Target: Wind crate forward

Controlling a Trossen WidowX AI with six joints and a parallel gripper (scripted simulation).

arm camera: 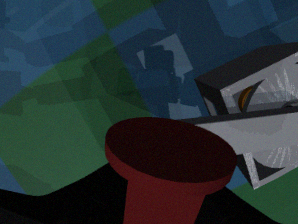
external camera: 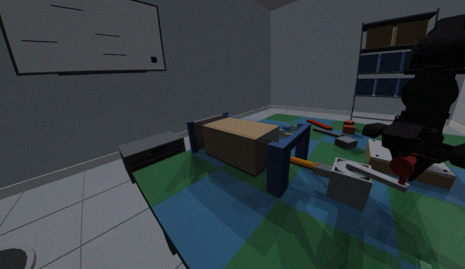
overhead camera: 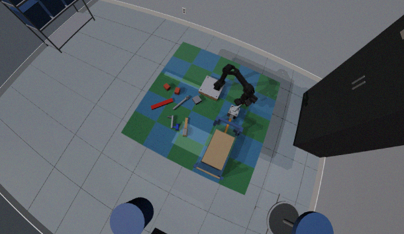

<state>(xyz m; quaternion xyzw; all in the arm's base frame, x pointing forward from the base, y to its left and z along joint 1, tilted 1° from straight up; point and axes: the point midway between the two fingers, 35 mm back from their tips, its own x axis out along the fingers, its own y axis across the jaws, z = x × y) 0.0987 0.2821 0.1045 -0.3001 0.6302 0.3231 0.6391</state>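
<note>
The tan crate [overhead camera: 218,150] [external camera: 236,145] sits flat in the cubby, with a small gap before the blue frame [external camera: 277,172] at its mouth. An orange strap [external camera: 303,162] runs from under the frame to the grey winch [overhead camera: 233,111] [external camera: 348,189]. The pale crank handle [external camera: 381,176] [arm camera: 255,130] lies across the winch top, its hub over the centre, its arm pointing away from the crate. My gripper [external camera: 405,170] [arm camera: 157,159] is shut on the handle's red knob [external camera: 402,165] [arm camera: 167,150]. The fingers are partly hidden.
A white-topped box [overhead camera: 210,87] stands beside the arm's base. A grey block [overhead camera: 197,99], a wrench [overhead camera: 181,103], a red bar [overhead camera: 162,103], two red blocks and a wooden-handled tool [overhead camera: 185,126] lie on the far side from the winch.
</note>
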